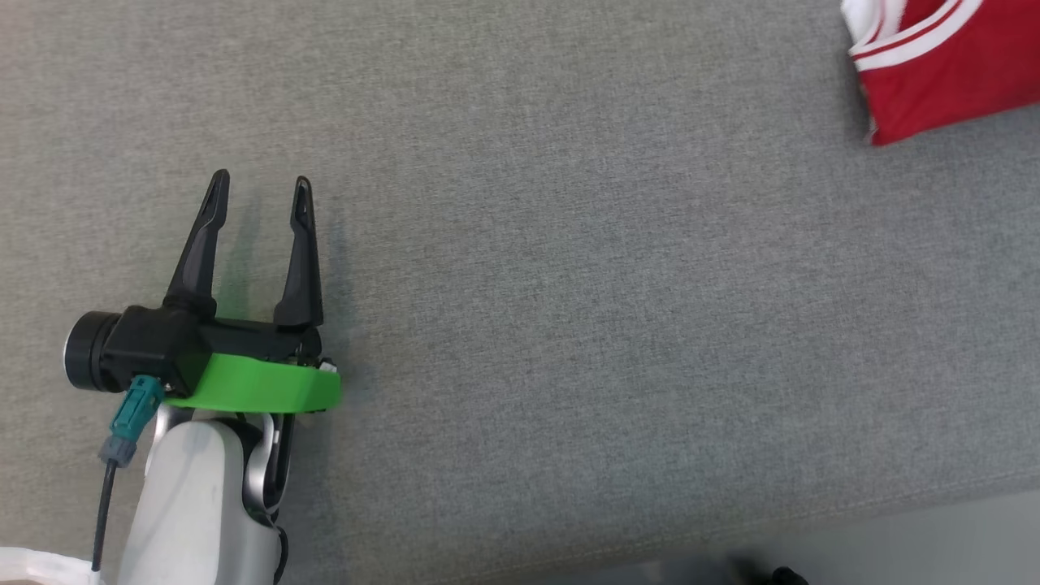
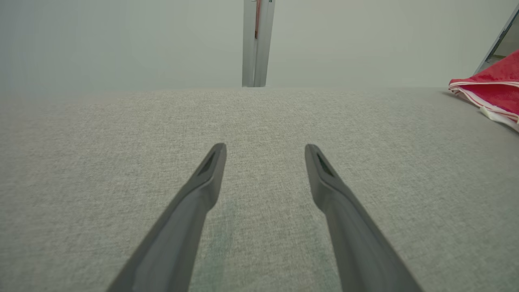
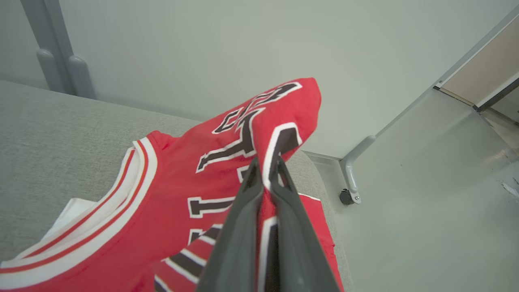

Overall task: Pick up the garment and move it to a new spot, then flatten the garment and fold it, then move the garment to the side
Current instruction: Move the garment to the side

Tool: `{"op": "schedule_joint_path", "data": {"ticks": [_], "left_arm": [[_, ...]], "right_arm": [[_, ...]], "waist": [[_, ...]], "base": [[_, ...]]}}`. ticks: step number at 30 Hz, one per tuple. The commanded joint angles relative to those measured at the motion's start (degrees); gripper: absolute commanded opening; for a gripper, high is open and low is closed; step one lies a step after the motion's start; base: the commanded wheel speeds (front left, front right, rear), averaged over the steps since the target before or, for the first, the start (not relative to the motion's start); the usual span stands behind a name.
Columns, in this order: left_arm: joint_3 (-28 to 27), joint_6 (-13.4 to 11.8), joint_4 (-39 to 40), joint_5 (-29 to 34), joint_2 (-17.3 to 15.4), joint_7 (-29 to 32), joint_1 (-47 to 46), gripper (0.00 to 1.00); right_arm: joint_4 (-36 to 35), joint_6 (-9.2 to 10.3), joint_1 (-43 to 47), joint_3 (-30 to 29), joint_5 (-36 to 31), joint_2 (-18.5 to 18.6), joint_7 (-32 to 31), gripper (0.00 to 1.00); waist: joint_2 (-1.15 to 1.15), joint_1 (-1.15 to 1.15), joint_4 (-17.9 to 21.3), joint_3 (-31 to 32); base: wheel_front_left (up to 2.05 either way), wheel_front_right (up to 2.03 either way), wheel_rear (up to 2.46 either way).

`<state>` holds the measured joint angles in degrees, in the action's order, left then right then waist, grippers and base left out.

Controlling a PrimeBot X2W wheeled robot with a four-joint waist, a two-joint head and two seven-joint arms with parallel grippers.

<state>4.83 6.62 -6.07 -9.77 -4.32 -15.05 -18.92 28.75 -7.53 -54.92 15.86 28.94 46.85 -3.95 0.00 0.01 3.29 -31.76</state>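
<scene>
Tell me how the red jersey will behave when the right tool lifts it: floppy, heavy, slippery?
Probably floppy: the red jersey folds over the shut right tool and drapes onto the grey surface. Likely light, since a narrow pinch holds up that fold. Loose parts will probably trail and drag when moved.

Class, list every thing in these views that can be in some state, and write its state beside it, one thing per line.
Left gripper: open, empty, above the bare grey surface.
Right gripper: shut on a fold of the jersey.
Jersey: folded in layers; one fold is pinched and raised, the rest lies on the surface.
</scene>
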Motion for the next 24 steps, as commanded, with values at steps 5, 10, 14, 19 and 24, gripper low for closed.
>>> {"op": "schedule_joint_path", "data": {"ticks": [5,10,14,19,24], "left_arm": [[0.7,0.4,1.7,1.1,-1.2,-0.1,-0.9,1.0],[1.7,0.5,2.7,1.1,-1.6,-0.1,-1.3,1.0],[2.0,0.6,2.4,1.0,-1.8,0.0,-1.7,1.0],[2.3,0.6,1.2,0.6,-1.8,0.0,-2.4,1.0],[1.2,0.6,0.6,0.1,-1.8,0.0,-1.5,1.0]], "right_arm": [[0.9,0.08,-2.3,-2.1,2.4,5.8,-3.7,0.0],[4.1,0.09,-4.7,-0.4,2.3,10.7,-4.8,0.0],[8.7,0.09,-7.0,0.5,0.3,11.1,-4.2,0.0],[15.1,0.09,-9.8,2.1,-4.8,10.1,-2.3,1.0],[18.2,0.09,-12.6,1.7,-10.1,7.2,4.6,1.0]], "waist": [[0.0,-0.01,3.7,-4.5],[0.0,-0.01,3.2,-6.0],[0.0,-0.01,2.9,-7.3],[0.0,-0.01,2.2,-7.4],[0.0,-0.01,2.2,-4.7]], "base": [[0.0,0.0,0.0],[0.0,0.0,0.0],[0.0,0.0,0.0],[0.0,0.0,0.0],[0.0,0.0,0.0]]}}
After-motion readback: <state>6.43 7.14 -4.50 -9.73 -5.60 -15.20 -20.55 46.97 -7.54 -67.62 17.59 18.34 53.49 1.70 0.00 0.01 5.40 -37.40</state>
